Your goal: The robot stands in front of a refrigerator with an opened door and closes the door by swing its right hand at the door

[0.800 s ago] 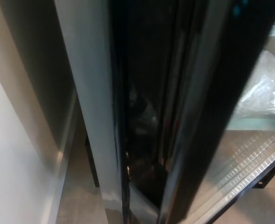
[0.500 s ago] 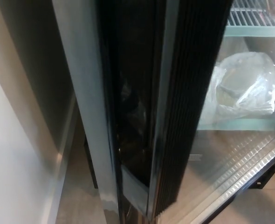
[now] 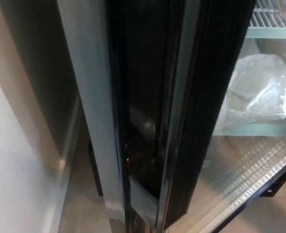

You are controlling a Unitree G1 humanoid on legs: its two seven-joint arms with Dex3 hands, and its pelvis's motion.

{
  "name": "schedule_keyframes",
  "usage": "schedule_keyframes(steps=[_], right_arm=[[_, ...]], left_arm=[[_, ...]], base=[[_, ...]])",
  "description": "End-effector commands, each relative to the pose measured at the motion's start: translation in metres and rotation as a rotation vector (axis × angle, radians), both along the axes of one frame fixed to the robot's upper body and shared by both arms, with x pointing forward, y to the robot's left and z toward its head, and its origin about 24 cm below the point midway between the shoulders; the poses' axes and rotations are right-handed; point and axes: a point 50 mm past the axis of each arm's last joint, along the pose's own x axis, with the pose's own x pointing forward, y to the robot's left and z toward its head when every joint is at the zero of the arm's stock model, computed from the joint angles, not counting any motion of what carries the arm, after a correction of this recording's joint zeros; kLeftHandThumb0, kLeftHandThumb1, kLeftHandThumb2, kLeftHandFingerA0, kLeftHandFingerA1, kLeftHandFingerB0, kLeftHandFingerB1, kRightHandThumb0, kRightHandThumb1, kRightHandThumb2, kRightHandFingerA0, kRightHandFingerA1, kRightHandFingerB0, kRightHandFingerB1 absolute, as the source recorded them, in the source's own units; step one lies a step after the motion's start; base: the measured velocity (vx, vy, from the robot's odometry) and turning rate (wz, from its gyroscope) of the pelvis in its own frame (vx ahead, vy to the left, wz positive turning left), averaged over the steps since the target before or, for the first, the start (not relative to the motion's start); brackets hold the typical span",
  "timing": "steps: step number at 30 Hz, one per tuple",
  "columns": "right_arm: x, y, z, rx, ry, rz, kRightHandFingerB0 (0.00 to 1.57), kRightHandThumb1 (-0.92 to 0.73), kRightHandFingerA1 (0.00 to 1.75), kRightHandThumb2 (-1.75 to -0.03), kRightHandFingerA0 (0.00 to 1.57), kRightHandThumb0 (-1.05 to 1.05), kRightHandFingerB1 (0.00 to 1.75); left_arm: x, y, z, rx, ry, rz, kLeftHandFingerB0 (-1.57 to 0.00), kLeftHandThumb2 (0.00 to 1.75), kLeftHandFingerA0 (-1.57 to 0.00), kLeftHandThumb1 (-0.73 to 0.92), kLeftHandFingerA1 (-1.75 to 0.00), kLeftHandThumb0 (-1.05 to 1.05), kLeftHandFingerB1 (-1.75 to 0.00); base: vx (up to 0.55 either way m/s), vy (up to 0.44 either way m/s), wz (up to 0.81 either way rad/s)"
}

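Note:
The refrigerator door (image 3: 206, 121) stands open and edge-on to me down the middle of the head view, its black ribbed seal facing me. A grey metal strip (image 3: 92, 121) runs beside the door's dark glass (image 3: 143, 97). Right of the door's edge the lit inside of the refrigerator (image 3: 259, 155) shows. Neither of my hands appears in the picture.
A clear plastic bag (image 3: 262, 90) lies on a glass shelf (image 3: 249, 130) inside. A wire rack (image 3: 274, 19) sits above it, and a ribbed floor panel (image 3: 249, 179) lies below. A pale wall or cabinet side (image 3: 17, 160) fills the left, with grey floor (image 3: 82, 208) at its foot.
The door's edge swung left, uncovering more of the inside and the bag, then came back a little to the right. The left wall stayed put.

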Motion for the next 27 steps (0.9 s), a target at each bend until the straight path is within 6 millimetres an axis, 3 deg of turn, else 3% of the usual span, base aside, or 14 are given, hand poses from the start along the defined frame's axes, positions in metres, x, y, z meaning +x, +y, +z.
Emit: schedule_keyframes(steps=[1, 4, 9, 12, 16, 17, 18, 19, 22, 23, 24, 25, 26, 27], right_arm=[[-0.022, 0.052, 0.191, -0.263, -1.192, 0.253, 0.0, -0.8, 0.0, -1.05, 0.0, -0.79, 0.0], [-0.022, 0.058, 0.217, -0.293, -1.333, 0.275, 0.0, -0.92, 0.0, -0.86, 0.0, -0.75, 0.0], [-0.023, 0.066, 0.241, -0.303, -1.467, 0.286, 0.0, -0.8, 0.01, -1.03, 0.0, -0.78, 0.0], [-0.016, 0.078, 0.3, -0.205, -1.802, 0.406, 0.0, -0.86, 0.02, -1.12, 0.0, -1.05, 0.01], [-0.019, 0.08, 0.304, -0.226, -1.814, 0.398, 0.0, -0.86, 0.02, -1.12, 0.0, -1.05, 0.01], [-0.021, 0.09, 0.309, -0.173, -1.887, 0.294, 0.11, -0.8, 0.24, -0.66, 0.02, -0.7, 0.31], [-0.025, 0.101, 0.319, -0.103, -1.976, 0.154, 0.11, -0.8, 0.24, -0.66, 0.02, -0.7, 0.31], [-0.025, 0.101, 0.323, -0.112, -2.016, 0.176, 0.11, -0.69, 0.21, -1.06, 0.0, -0.81, 0.31], [-0.025, 0.101, 0.326, -0.129, -2.023, 0.197, 0.05, -0.67, 0.22, -1.02, 0.0, -0.81, 0.32], [-0.025, 0.102, 0.328, -0.129, -2.032, 0.208, 0.05, -0.66, 0.21, -0.81, 0.02, -0.65, 0.38], [-0.025, 0.103, 0.329, -0.129, -2.038, 0.215, 0.05, -0.66, 0.21, -0.81, 0.02, -0.65, 0.38], [-0.024, 0.106, 0.331, -0.121, -2.059, 0.219, 0.02, -0.68, 0.35, -0.93, 0.03, -0.64, 0.43], [-0.021, 0.109, 0.335, -0.119, -2.083, 0.231, 0.0, -0.68, 0.33, -1.05, 0.0, -0.72, 0.42], [-0.021, 0.11, 0.336, -0.124, -2.087, 0.238, 0.0, -0.68, 0.33, -1.05, 0.0, -0.72, 0.42]], left_arm=[[-0.014, 0.006, -0.002, 0.026, 0.035, -0.008, -0.41, 0.66, -0.48, 0.8, -0.4, -0.52, -0.36], [-0.017, 0.005, -0.003, 0.029, 0.048, -0.009, -0.41, 0.66, -0.48, 0.79, -0.4, -0.53, -0.36], [-0.02, 0.005, -0.004, 0.023, 0.053, 0.0, -0.41, 0.66, -0.48, 0.79, -0.4, -0.52, -0.36], [-0.02, 0.006, -0.004, 0.034, 0.057, -0.014, -0.41, 0.65, -0.46, 0.79, -0.39, -0.53, -0.36], [-0.02, 0.006, -0.004, 0.036, 0.06, -0.014, -0.41, 0.65, -0.46, 0.79, -0.39, -0.53, -0.36], [-0.022, 0.006, -0.004, 0.035, 0.06, -0.008, -0.41, 0.65, -0.47, 0.78, -0.4, -0.52, -0.36], [-0.023, 0.007, -0.004, 0.033, 0.06, 0.0, -0.41, 0.65, -0.47, 0.78, -0.4, -0.52, -0.36], [-0.023, 0.007, -0.004, 0.036, 0.065, -0.006, -0.42, 0.65, -0.47, 0.79, -0.39, -0.53, -0.36], [-0.023, 0.007, -0.005, 0.046, 0.074, -0.014, -0.41, 0.65, -0.46, 0.79, -0.38, -0.53, -0.35], [-0.023, 0.007, -0.004, 0.046, 0.072, -0.017, -0.29, 1.0, -0.39, 0.65, -0.55, -0.5, -0.49], [-0.023, 0.007, -0.004, 0.046, 0.069, -0.019, -0.29, 1.0, -0.39, 0.65, -0.55, -0.5, -0.49], [-0.022, 0.007, -0.004, 0.045, 0.064, -0.022, -0.42, 0.65, -0.47, 0.78, -0.39, -0.52, -0.36], [-0.02, 0.007, -0.003, 0.041, 0.059, -0.018, -0.28, 0.99, -0.39, 0.66, -0.54, -0.52, -0.48], [-0.02, 0.007, -0.003, 0.039, 0.058, -0.015, -0.28, 0.99, -0.39, 0.66, -0.54, -0.52, -0.48]], base=[[0.0, 0.0, 0.0], [0.0, 0.0, 0.0], [0.0, 0.0, 0.0], [0.0, 0.0, 0.0], [0.0, 0.0, 0.0], [0.0, 0.0, 0.0], [0.0, 0.0, 0.0], [0.0, 0.0, 0.0], [0.0, 0.0, 0.0], [0.0, 0.0, 0.0], [0.0, 0.0, 0.0], [0.0, 0.0, 0.0], [0.0, 0.0, 0.0], [0.0, 0.0, 0.0]])
